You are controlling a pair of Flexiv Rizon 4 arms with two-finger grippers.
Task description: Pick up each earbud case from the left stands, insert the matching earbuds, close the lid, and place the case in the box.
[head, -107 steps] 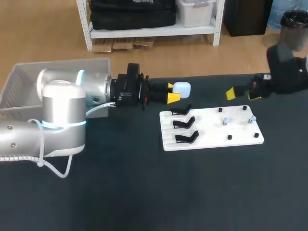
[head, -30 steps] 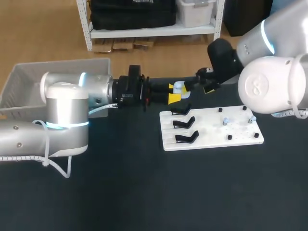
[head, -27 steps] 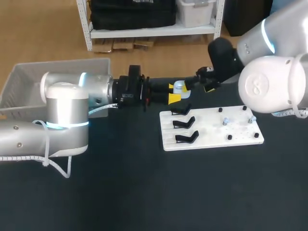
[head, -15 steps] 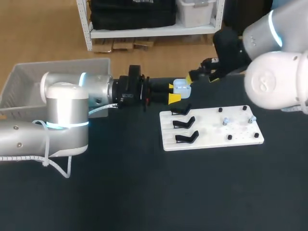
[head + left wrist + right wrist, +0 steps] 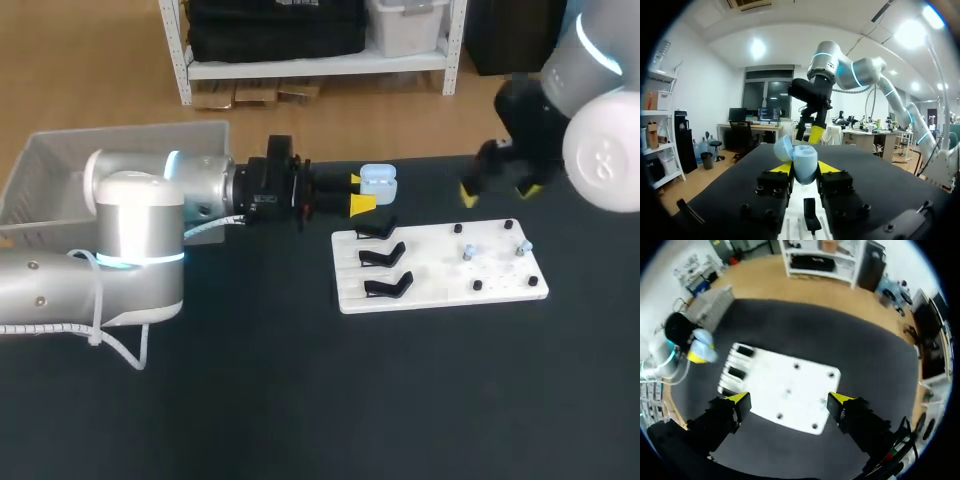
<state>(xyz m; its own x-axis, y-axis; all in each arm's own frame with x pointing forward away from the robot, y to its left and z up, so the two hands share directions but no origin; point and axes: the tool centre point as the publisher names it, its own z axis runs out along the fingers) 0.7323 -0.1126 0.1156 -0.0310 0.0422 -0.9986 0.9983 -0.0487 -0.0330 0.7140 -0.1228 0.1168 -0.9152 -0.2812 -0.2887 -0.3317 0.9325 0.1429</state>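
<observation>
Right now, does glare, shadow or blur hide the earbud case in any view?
Head view: even light, earbud case plain at the left gripper. Left wrist view: ceiling glare overhead, case unaffected. Right wrist view: case small, warped and smeared, yet recognisable.

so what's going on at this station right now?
The left gripper is shut on a pale blue earbud case, held in the air by the far left corner of the white board; the left wrist view shows its lid hinged open. The three black stands on the board's left side are empty. The right gripper hangs open and empty near the board's far right side. The case has not yet gone into the box on the left.
</observation>
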